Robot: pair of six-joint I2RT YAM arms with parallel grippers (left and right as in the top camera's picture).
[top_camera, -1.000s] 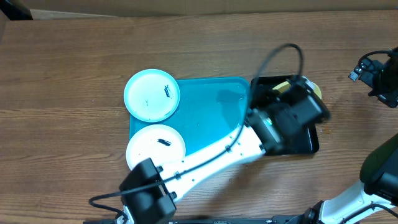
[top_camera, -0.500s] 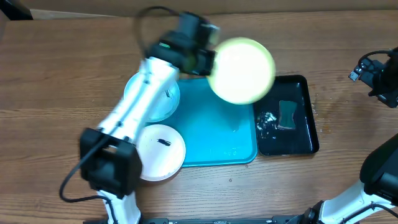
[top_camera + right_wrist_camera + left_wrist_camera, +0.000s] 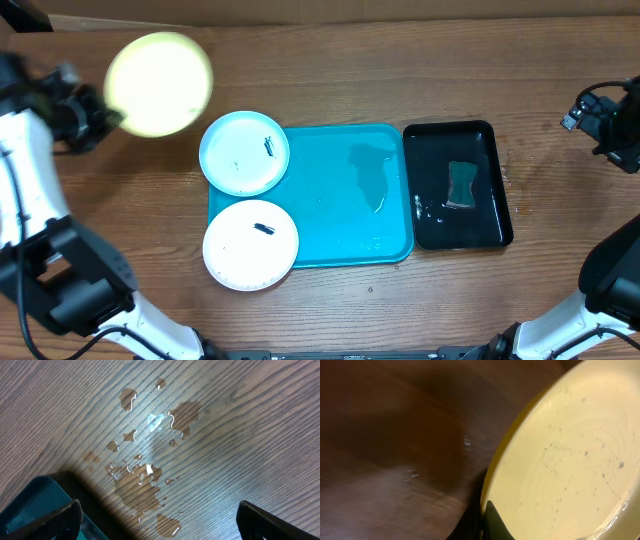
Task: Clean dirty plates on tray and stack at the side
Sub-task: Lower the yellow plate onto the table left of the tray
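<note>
Whisked from the black tray [image 3: 430, 140] to the worktop's [image 3: 400, 60] far left, the yellow-green plate [image 3: 160, 84], rim clamped in the left hand [image 3: 90, 118], looks ready to start the stack; the light blue plate [image 3: 244, 153] and white plate [image 3: 250, 245] wait, smeared, on the blue tray [image 3: 340, 200].

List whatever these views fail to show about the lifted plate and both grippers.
yellow-green plate: motion-blurred overhead and cropped by the frame in the left wrist view, so any leftover smears are unreadable.
left gripper: blurred overhead. Its wrist view shows only two dark fingertips at the plate's rim.
right gripper: cut off by the overhead's right edge.
teal shape: cropped at the right wrist view's lower-left corner, unidentifiable.
</note>
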